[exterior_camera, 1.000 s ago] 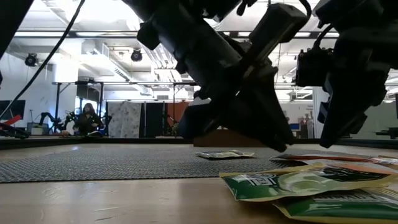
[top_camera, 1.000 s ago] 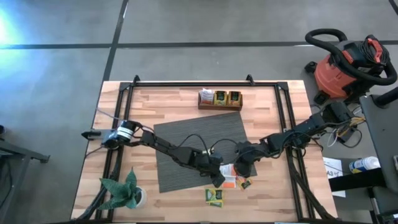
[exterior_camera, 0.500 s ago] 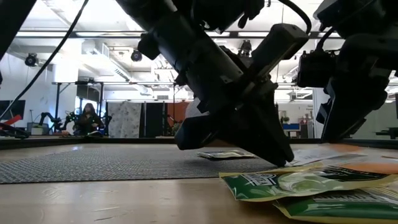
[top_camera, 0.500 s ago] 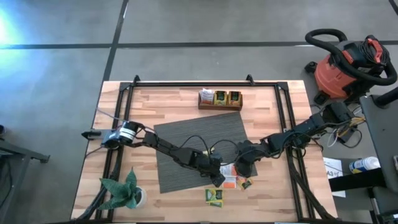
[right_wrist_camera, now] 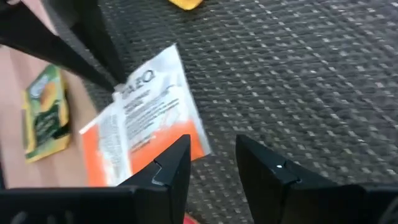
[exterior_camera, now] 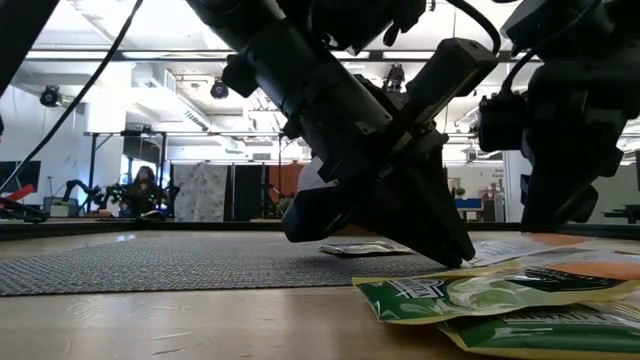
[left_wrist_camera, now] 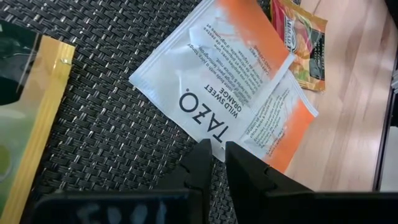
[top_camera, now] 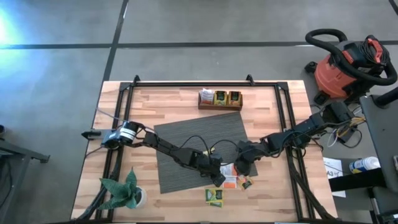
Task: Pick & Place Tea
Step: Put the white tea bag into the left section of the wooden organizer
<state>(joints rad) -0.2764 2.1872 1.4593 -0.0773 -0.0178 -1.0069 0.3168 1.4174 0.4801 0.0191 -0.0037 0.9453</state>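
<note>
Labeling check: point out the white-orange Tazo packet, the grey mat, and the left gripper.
white-orange Tazo packet (left_wrist_camera: 214, 81), left wrist view, printed white face.
grey mat (top_camera: 186, 140), high view, bare weave.
left gripper (left_wrist_camera: 214, 149), left wrist view, between fingertips at packet's corner.

2 dark robot arms reach over 1 wooden counter (top_camera: 124, 134) and meet at the lower centre of the overhead frame. 1 grey mat (top_camera: 186, 137) lies at the middle. 1 wooden tray (top_camera: 219, 99) at upper centre shows 3 tea packets standing in it. About 5 loose packets cluster at lower centre: 2 white-and-orange packets (left_wrist_camera: 230, 81) overlapping, 2 green packets (top_camera: 214, 196) overlapping below them, and 1 small dark orange-printed packet (top_camera: 245, 183) to their right. 1 potted plant (top_camera: 123, 193) sits at lower left. 1 red shop vacuum (top_camera: 345, 65) stands on the floor at upper right.
</note>
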